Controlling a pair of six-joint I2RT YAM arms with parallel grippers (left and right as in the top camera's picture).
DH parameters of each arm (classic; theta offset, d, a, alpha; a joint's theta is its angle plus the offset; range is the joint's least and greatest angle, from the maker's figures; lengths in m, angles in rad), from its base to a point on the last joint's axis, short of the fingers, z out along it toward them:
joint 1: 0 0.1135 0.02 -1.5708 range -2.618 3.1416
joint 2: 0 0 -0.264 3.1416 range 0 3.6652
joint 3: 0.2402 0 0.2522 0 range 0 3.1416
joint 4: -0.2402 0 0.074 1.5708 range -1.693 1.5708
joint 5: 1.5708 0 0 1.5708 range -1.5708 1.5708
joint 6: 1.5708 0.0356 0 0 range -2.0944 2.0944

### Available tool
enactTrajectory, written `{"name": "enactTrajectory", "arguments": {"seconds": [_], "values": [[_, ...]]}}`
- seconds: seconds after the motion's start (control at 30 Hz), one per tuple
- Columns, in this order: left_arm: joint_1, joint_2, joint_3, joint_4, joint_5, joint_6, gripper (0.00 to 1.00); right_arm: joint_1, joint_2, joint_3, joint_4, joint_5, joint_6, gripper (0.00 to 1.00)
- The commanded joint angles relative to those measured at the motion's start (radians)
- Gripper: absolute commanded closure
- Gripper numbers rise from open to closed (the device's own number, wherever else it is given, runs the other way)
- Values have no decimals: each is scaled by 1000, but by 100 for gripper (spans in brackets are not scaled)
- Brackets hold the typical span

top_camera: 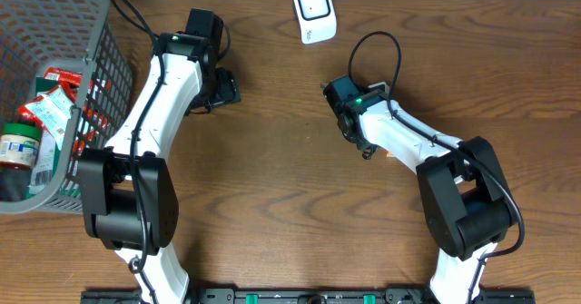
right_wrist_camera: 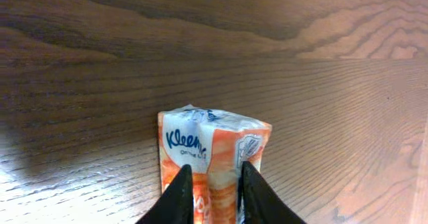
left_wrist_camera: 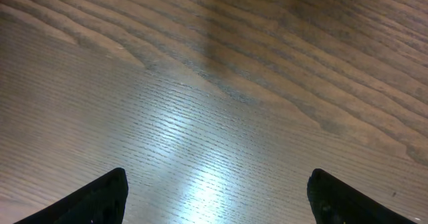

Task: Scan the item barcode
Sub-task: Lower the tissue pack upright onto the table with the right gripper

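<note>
Between the right jaws, tissue pack [right_wrist_camera: 215,142] partly hidden.

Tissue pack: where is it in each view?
Overhead: right of centre, only an orange sliver of the tissue pack peeking from under the right arm.
Left wrist: not in it.
Right wrist: bottom centre, between the fingers of the right gripper.
Shared landmark: the wooden table, in all three.

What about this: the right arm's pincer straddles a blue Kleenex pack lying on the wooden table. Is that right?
Not quite. The Kleenex pack is orange and white, not blue; the right wrist view shows it. Otherwise yes: the right gripper straddles it on the wooden table.
</note>
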Motion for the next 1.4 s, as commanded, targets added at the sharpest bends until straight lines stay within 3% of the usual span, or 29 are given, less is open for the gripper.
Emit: {"name": "enactTrajectory", "arguments": {"seconds": [0.0,0.37,1.03,1.1,1.23,1.3,1.37], "values": [[2,11,12,-5,-12,-6,14,11,0,-2,6,-30,18,77],[2,11,12,-5,-12,-6,14,11,-1,80,-32,-153,18,76],[2,11,12,-5,-12,-6,14,8,-26,180,-112,-190,14,69],[2,11,12,-5,-12,-6,14,3,-48,221,-140,-223,7,66],[2,11,12,-5,-12,-6,14,-48,-114,296,-214,-334,6,33],[2,11,12,-5,-12,-6,14,-89,-139,297,-227,-414,5,25],[2,11,12,-5,-12,-6,14,-142,-146,297,-240,-537,-34,24]]}}
